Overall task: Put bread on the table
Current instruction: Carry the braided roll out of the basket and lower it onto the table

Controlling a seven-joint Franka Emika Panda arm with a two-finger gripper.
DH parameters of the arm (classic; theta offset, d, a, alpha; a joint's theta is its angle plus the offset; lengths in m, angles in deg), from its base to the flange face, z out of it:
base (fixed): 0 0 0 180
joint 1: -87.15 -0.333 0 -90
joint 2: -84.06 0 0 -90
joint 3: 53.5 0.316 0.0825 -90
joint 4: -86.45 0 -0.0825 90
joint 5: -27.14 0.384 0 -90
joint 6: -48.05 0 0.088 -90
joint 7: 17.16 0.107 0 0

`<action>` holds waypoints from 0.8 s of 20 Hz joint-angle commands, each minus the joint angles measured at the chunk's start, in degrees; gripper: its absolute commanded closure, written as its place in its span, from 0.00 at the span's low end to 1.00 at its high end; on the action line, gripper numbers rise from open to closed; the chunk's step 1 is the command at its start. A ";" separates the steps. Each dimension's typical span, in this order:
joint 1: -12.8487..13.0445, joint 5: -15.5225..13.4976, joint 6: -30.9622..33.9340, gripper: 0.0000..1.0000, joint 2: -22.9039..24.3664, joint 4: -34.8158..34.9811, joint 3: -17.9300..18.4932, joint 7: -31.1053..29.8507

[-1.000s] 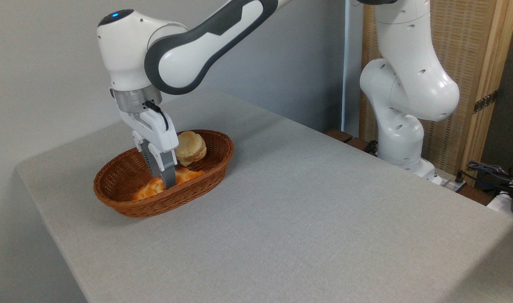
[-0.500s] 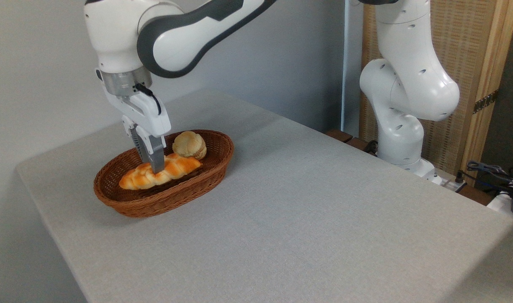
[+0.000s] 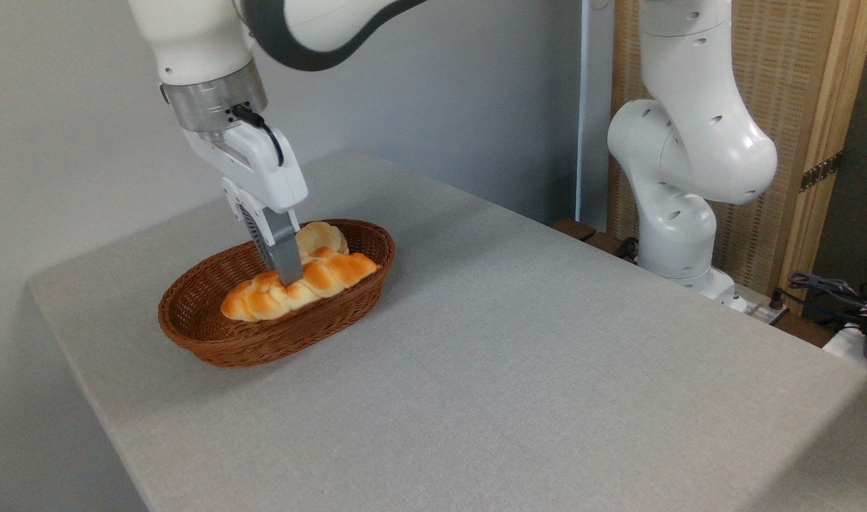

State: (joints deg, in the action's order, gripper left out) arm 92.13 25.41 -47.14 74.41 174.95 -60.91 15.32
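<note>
Up it comes: the gripper (image 3: 289,274), fingers clamped on the middle of the braided loaf (image 3: 299,284), has raised it since a moment ago to rim height over the wicker basket (image 3: 262,341), shifting right. Lift done, then; the grey cloth-textured table (image 3: 511,355) waits, glossy orange plaits masking the pale round bun (image 3: 323,236).

No text, label, brand or number is readable anywhere.

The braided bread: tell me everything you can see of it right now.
The braided bread is a long glossy golden-orange loaf with paler grooves and tapered ends. It looks lifted, over the wicker basket, its right end higher and over the rim. The gripper is shut on its middle. The pale bun shows just behind it.
</note>
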 commanded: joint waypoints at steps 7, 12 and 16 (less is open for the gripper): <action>-0.49 8.05 -3.07 0.00 -0.02 4.49 3.19 3.30; -1.02 7.88 -3.16 0.00 0.07 4.49 3.01 3.21; -1.02 7.53 -3.16 0.00 0.42 3.70 2.84 3.04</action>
State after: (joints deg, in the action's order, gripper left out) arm 90.95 32.84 -49.64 73.72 178.76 -58.25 17.68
